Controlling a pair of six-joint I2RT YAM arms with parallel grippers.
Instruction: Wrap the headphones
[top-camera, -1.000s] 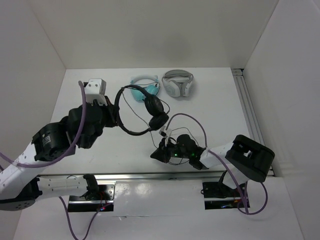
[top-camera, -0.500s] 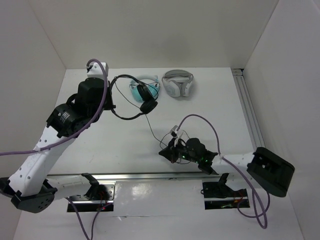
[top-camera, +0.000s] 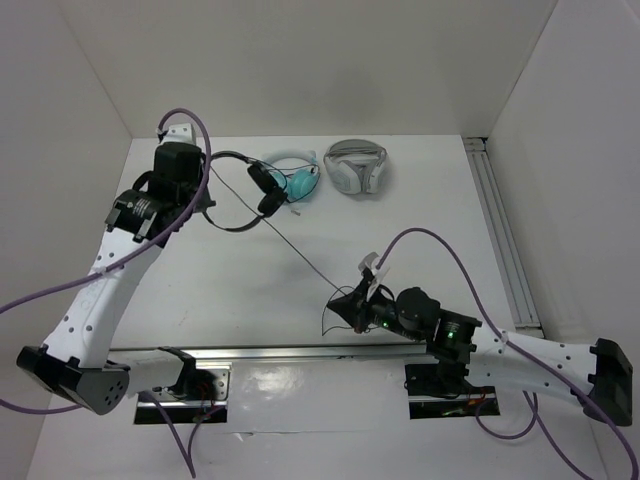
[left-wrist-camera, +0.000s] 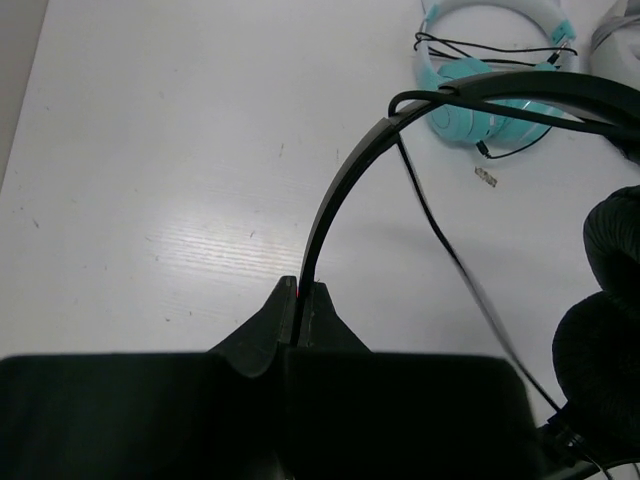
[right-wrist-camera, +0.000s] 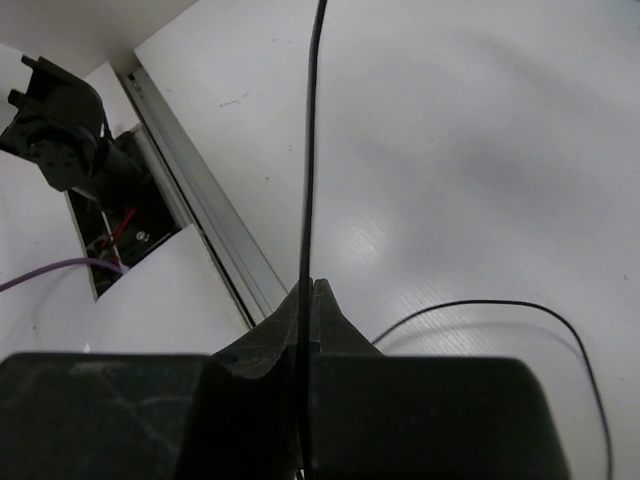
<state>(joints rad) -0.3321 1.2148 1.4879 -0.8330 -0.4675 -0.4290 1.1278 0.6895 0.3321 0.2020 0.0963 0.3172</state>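
The black headphones (top-camera: 240, 192) hang in the air at the back left, held by the thin headband (left-wrist-camera: 335, 195) in my shut left gripper (top-camera: 203, 200). Their round earcups (top-camera: 266, 190) hang to the right of it, and show at the right edge of the left wrist view (left-wrist-camera: 600, 330). The long black cable (top-camera: 300, 250) runs taut from the headband past the earcups down to my right gripper (top-camera: 350, 305), which is shut on it near the front edge. In the right wrist view the cable (right-wrist-camera: 310, 150) rises straight out of the shut jaws, and a slack loop (right-wrist-camera: 520, 315) lies on the table.
Teal headphones (top-camera: 295, 178) and white-grey headphones (top-camera: 356, 166) lie at the back of the table. A metal rail (top-camera: 500, 230) runs along the right side. White walls close in the left, back and right. The front rail (top-camera: 300, 352) lies just below the right gripper.
The left arm has brought the headphones down and back to the left. The right gripper has moved up and to the right, and the cable between them has pulled straight.
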